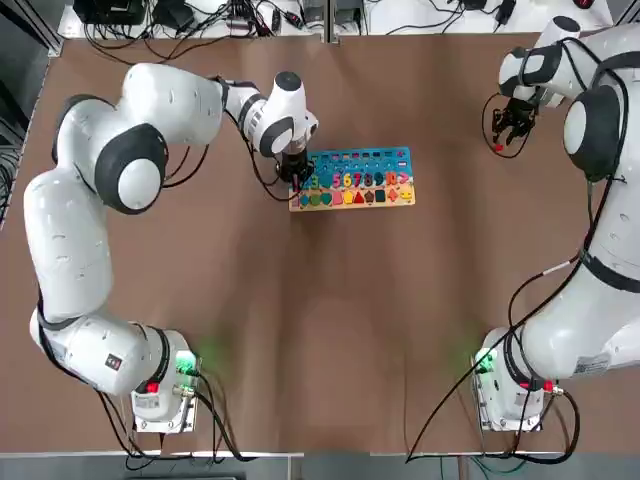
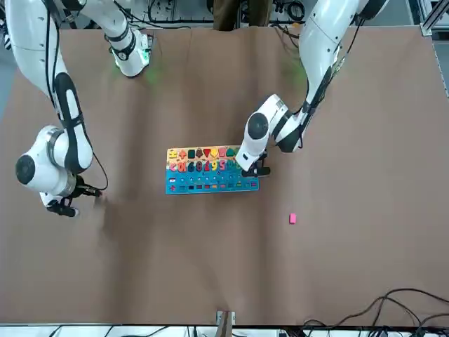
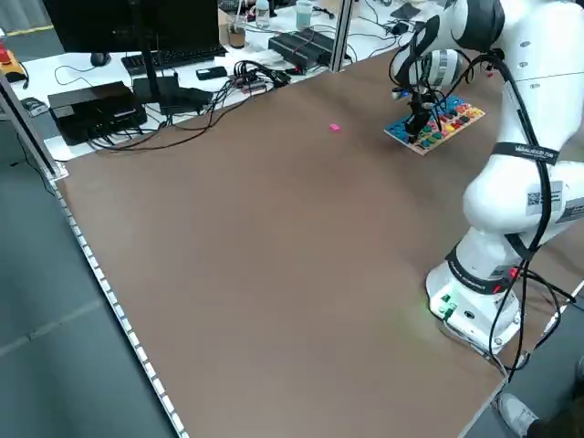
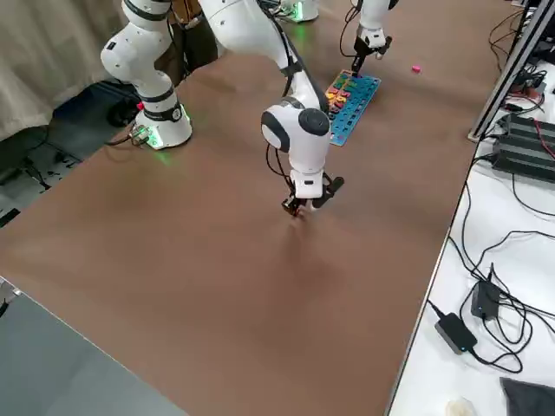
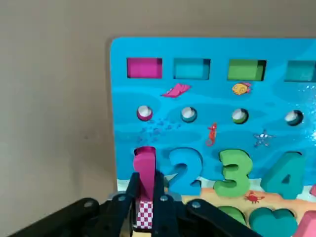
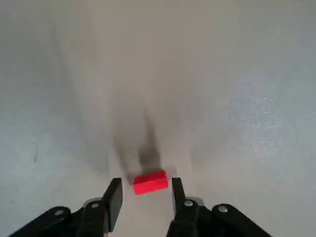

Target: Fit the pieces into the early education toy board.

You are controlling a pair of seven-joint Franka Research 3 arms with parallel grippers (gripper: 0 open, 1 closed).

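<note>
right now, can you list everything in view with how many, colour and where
puzzle board: 1, blue and tan, far middle of table
number pieces: one row, mixed colours, on board
shape pieces: one row, mixed colours, on board
number 1: 1, magenta, left gripper, at board
small block: 1, pink, table, beyond board
small block: 1, red, between right gripper's fingers
table: 1, brown, under both arms
monitor, keyboard: 1 each, black, bench
cables: many, mostly black, bench and arms
curtain: beige, room
person's legs: brown trousers, behind robot
left gripper: 1, black, over board
right gripper: 1, black, right of board
arms: 2, white and black, table
</note>
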